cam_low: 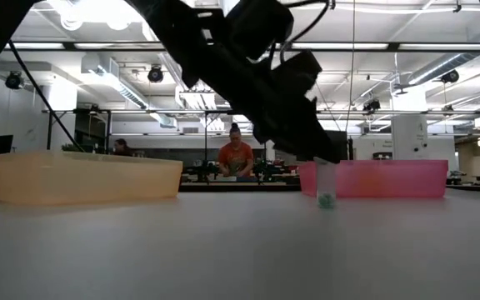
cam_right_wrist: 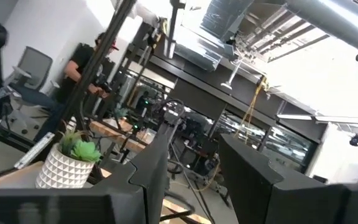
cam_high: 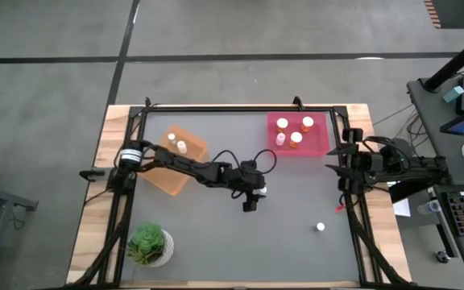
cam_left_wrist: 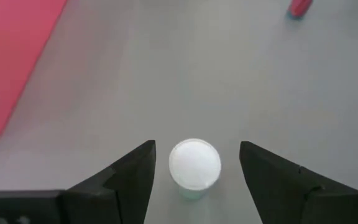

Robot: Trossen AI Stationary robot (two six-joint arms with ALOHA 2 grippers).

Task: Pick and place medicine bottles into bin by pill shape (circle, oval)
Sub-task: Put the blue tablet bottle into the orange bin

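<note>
**Medicine bottle stands between part-open jaws at mid-worktop**

Medicine bottle point(cam_left_wrist: 194, 164), small, cylindrical and capped with a round white lid, stands upright on the smooth grey worktop point(cam_high: 296, 250) near its centre. The left gripper point(cam_high: 250, 201) hangs over it with its jaws about half open, one dark angular finger point(cam_left_wrist: 126, 180) on either side of the cap and a clear gap on both sides; nothing is held. In the low view the bottle's pale translucent body point(cam_low: 327, 185) shows small dark-green contents at its base, with the black arm slanting down above it.

Toward the far edge of the worktop, right of the middle, a glossy pink bin point(cam_high: 298, 134) with low walls holds four bottles point(cam_high: 296, 138), white caps up, some with orange bodies. Toward the far-left corner a translucent orange bin point(cam_high: 176, 159), set at an angle, holds two more point(cam_high: 181, 146). One further white-capped bottle point(cam_high: 320, 227) stands alone toward the near-right part of the worktop, well apart from the rest.

The right gripper point(cam_right_wrist: 188, 180) waits at the right edge of the worktop, raised and pointing into the room, its jaws partly open and empty. A potted green plant point(cam_high: 150, 244) in a white patterned pot sits at the near-left corner. A person in an orange top point(cam_low: 236, 156) sits in the room beyond.
</note>
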